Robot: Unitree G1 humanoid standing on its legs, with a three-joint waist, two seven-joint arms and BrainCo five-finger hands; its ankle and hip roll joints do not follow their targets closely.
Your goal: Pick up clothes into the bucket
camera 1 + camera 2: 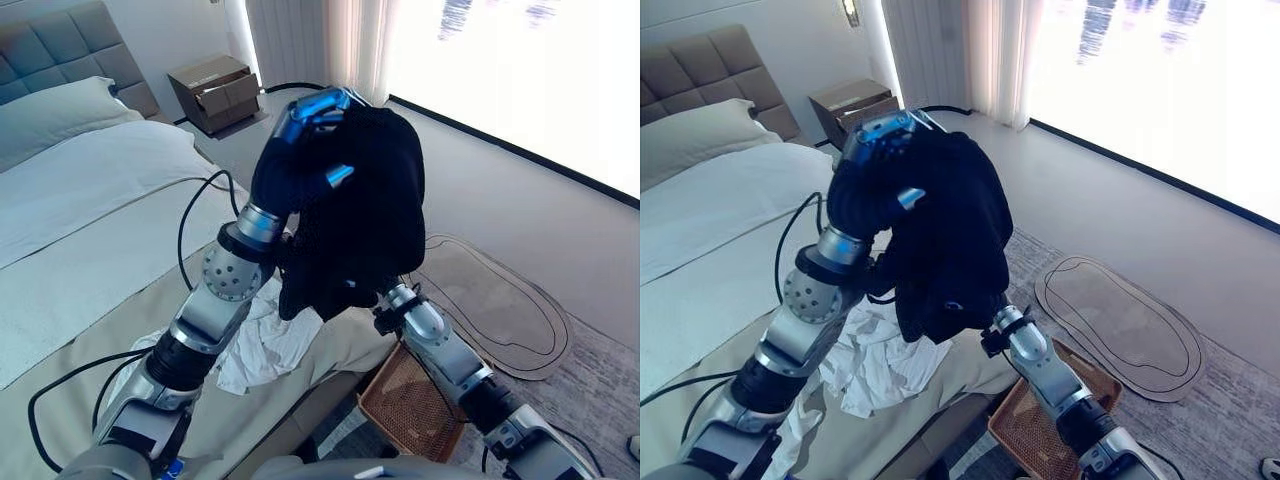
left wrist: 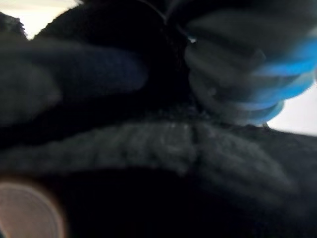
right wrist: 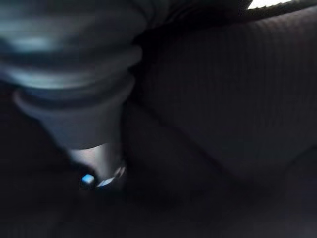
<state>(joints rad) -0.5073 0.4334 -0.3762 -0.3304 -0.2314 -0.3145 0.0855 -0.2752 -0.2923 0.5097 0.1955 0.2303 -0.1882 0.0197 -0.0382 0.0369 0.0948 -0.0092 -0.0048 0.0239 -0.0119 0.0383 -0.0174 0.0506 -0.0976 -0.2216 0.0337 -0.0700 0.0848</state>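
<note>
Garment (image 1: 365,215) aloft – basket (image 1: 415,405) below

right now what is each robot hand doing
left robot hand: shut on the black knitted garment.
right robot hand: hidden under the same garment, cannot tell.

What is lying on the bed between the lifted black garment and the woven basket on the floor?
In the left eye view, a crumpled white garment lies at the bed's edge, below the black garment and beside the basket.

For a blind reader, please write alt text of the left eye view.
The left hand holds a black garment up above the bed. White clothes lie on the bed's edge, and a brown basket stands on the floor below.
</note>
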